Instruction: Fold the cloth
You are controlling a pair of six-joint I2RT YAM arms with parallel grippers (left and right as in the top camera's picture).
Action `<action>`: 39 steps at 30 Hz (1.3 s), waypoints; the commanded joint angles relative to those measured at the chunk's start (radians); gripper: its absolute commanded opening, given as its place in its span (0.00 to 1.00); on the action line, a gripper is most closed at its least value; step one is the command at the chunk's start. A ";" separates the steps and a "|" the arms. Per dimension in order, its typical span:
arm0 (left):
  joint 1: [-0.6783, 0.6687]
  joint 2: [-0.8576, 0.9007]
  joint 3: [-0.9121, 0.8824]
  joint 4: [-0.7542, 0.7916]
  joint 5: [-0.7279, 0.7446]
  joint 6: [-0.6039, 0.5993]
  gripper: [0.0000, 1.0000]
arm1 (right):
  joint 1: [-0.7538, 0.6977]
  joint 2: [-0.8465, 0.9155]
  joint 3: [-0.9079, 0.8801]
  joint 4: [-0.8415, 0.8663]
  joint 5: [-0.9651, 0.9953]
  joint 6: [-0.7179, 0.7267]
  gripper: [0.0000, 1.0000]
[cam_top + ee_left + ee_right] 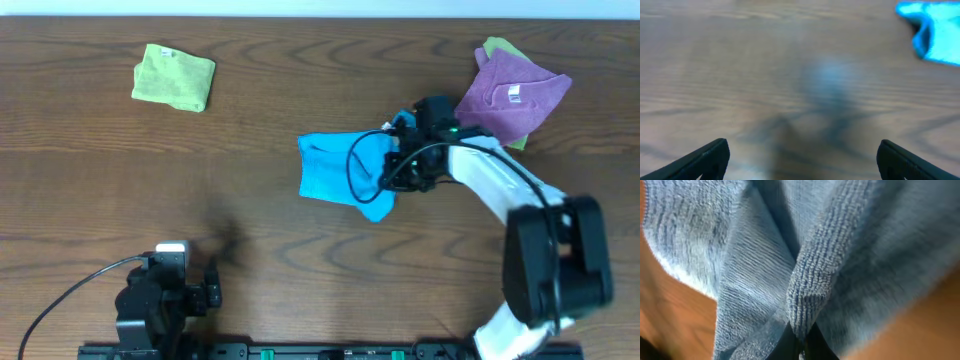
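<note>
Dark brown wood-grain surface (100,180) runs across the whole view. Toward its far left lies a light green square cloth (174,77), soft and slightly rumpled, well apart from everything else. My left fingers (802,157) hang apart near the front edge with nothing between them. Only their two dark tips show, cut off by the frame, and the wood under them is blurred. The bright blue terry cloth (335,168) lies at the middle of the surface, its left part flat, its right edge bunched and partly covered by my right arm (500,185) and a looping black cable (350,165). My right fingers (402,160) are clamped on that bunched edge. The wrist view is filled with ribbed, looped pile, and a thick fold narrows into a dark sliver at the bottom, which is all that shows of the fingers. Further right, a purple cloth (495,110) with a small white tag (515,95) lies over a second light green cloth (497,47), of which only corners show.
</note>
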 commanded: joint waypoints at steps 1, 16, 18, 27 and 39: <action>-0.006 -0.006 -0.005 0.044 0.068 -0.095 0.95 | -0.027 -0.127 0.003 -0.059 0.093 -0.002 0.01; -0.006 -0.005 -0.005 0.179 0.127 -0.360 0.95 | -0.038 -0.253 0.003 -0.530 0.447 0.150 0.40; -0.006 -0.005 -0.005 0.180 0.124 -0.360 0.95 | -0.038 -0.270 0.003 -0.542 0.445 0.149 0.44; -0.006 0.008 -0.004 0.201 0.215 -0.383 0.95 | -0.027 -0.290 0.003 -0.251 0.186 -0.135 0.62; -0.006 0.411 0.145 0.238 0.338 -0.351 0.96 | 0.105 -0.058 0.003 0.159 0.174 -0.238 0.63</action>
